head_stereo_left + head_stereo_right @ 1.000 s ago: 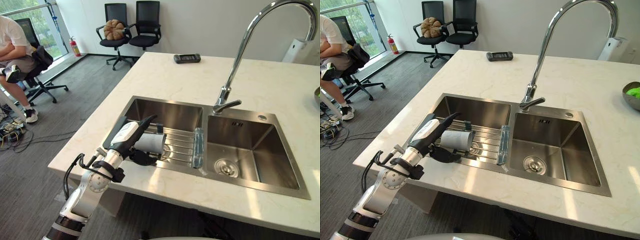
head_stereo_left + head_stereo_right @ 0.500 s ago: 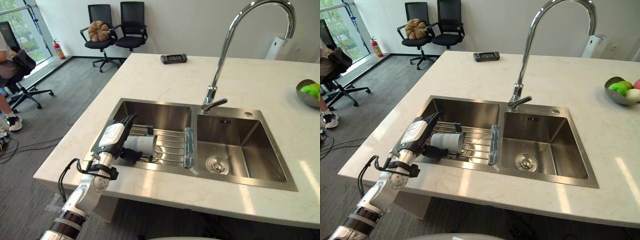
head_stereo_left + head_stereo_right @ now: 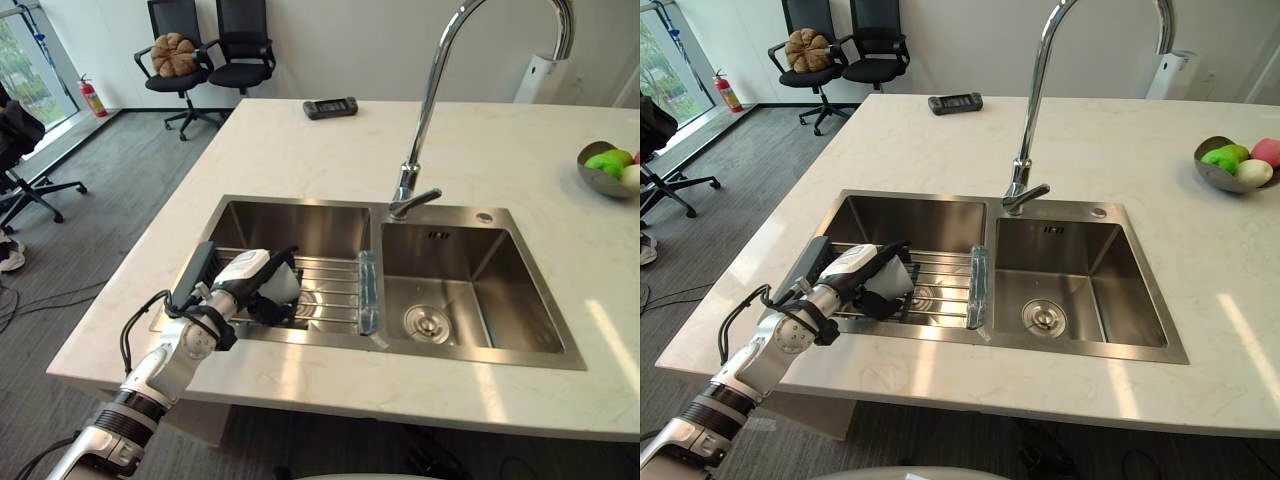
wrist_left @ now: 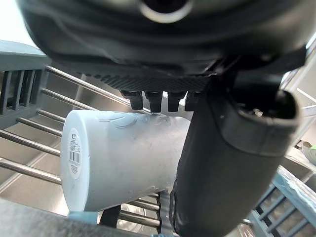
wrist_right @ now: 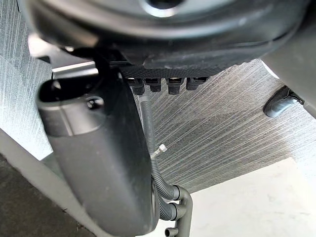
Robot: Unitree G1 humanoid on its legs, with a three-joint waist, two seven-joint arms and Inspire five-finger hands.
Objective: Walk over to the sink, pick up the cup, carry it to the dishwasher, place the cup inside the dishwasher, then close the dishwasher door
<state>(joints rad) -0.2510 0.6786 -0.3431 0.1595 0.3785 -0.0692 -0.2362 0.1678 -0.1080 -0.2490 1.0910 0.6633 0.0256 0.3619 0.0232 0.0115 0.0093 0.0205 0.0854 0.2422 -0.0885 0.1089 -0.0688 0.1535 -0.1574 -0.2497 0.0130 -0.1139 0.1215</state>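
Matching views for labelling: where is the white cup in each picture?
Left eye view: cup lower left, on the sink rack, left hand curled round it.
Right eye view: cup, same place.
Left wrist view: centre, beside the thumb.
Right wrist view: right hand over carpet instead.
Shared landmark: the sink rack's bars.

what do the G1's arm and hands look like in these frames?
Left arm: silver-grey, rounded segments, black band at the wrist. Left hand: dark, with a white cover on top. Right hand: dark, with a bulky, smooth thumb.
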